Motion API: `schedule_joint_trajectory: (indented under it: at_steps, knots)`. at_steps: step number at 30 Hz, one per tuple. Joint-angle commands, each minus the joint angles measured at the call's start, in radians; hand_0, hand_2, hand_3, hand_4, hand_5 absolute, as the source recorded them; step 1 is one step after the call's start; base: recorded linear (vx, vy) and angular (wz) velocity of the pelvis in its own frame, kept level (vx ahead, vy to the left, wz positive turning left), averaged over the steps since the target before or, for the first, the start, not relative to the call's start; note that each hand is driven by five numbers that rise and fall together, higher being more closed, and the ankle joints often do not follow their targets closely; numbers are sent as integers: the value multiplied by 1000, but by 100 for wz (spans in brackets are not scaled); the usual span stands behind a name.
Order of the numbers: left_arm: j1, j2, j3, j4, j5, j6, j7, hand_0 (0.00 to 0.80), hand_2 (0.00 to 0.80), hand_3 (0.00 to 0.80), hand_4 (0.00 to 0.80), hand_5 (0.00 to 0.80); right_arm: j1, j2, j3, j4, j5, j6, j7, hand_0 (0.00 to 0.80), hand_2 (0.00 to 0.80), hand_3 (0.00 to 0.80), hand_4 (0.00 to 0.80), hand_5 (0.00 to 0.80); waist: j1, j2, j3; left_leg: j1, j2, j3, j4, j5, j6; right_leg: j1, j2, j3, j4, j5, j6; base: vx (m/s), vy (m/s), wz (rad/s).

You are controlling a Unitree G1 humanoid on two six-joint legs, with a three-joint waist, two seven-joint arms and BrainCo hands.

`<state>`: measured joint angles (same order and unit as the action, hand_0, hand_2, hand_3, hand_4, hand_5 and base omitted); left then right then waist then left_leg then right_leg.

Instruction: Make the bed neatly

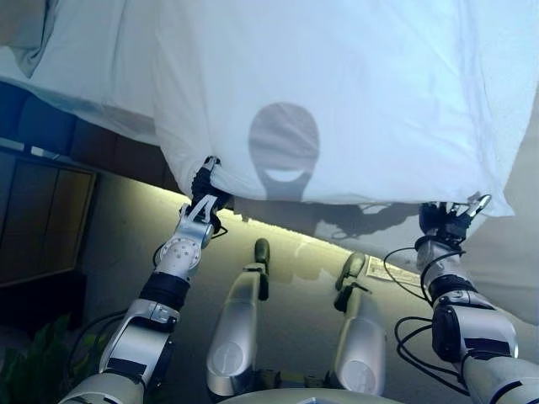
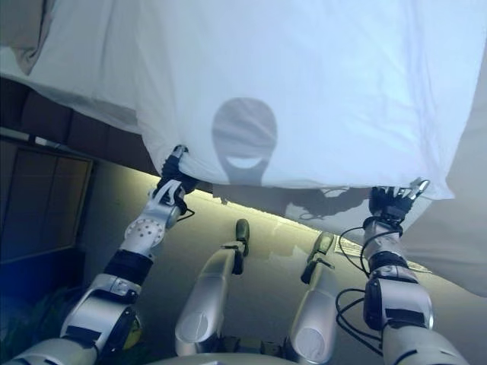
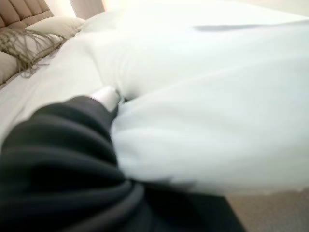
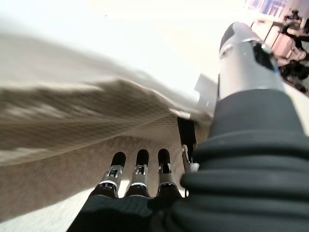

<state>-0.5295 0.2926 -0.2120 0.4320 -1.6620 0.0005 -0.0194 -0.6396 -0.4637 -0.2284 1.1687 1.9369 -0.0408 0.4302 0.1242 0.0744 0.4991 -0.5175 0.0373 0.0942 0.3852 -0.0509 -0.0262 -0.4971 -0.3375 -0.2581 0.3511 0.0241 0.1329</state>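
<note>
1. The white duvet point(image 1: 337, 93) hangs spread in front of the robot, its long lower edge running left to right between both hands.
2. The left hand point(image 1: 205, 187) is clenched on the left corner.
3. The right hand point(image 1: 450, 216) is open at the right corner.
4. Pillows point(image 3: 50, 26) lie at the bed's headboard point(image 3: 21, 10).

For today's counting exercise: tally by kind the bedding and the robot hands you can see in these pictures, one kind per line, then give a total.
White duvet: 1
Pillows: 3 pillows
Fringed throw: 1
Robot hands: 2, the left hand and the right hand, each at the duvet's near edge
Total: 7
</note>
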Motion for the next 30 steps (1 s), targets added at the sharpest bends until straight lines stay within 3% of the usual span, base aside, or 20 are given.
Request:
schedule_joint_trajectory:
  at_steps: [1,2,3,4,5,12,19,30]
  knots:
    - [26,56,48,-89,9,5,-52,800,800,800,800,800,-26,-101,-42,12,35,-19,47,0,0,0,0,0,15,18,-35,-78,-17,-42,-15,108,-42,25,-36,-10,-23,85,68,1,-36,4]
    - [23,59,48,-86,8,7,-54,800,800,800,800,800,-27,-107,-37,14,35,-18,50,41,41,41,41,41,15,17,-34,-78,-17,-42,-14,108,-42,25,-36,-11,-22,86,68,3,-43,5]
    - [21,63,48,-82,9,9,-57,800,800,800,800,800,-28,-114,-28,18,35,-20,52,455,455,455,455,455,16,15,-34,-79,-17,-43,-13,109,-42,25,-36,-12,-22,87,68,5,-36,6]
    - [17,68,49,-81,7,13,-56,800,800,800,800,800,-30,-123,-16,19,35,-18,42,734,734,734,734,734,16,12,-34,-80,-18,-43,-14,110,-41,23,-35,-12,-22,89,68,5,-39,6]
    - [13,71,50,-80,9,14,-53,800,800,800,800,800,-30,-131,-6,20,32,-15,35,800,800,800,800,800,16,9,-34,-80,-18,-42,-17,112,-40,22,-34,-12,-23,91,69,4,-30,5]
    - [-9,78,54,-61,15,22,-61,800,800,800,800,800,-31,-145,14,20,-36,16,15,800,800,800,800,800,12,-2,-27,-81,-17,-39,-19,114,-36,12,-31,-9,-19,96,71,0,-4,1]
    - [-30,73,57,-51,22,21,-41,800,800,800,800,800,-12,-133,67,28,-225,38,-60,800,800,800,800,800,12,-19,-22,-76,-15,-40,-19,115,-33,15,-25,-6,-17,100,69,0,0,0]
    - [-14,59,64,16,104,-15,-82,800,800,800,800,800,95,-37,115,-32,-177,13,26,800,800,800,800,800,-17,-43,-35,-34,3,-29,-33,103,-30,50,-1,15,-41,103,65,11,13,1]
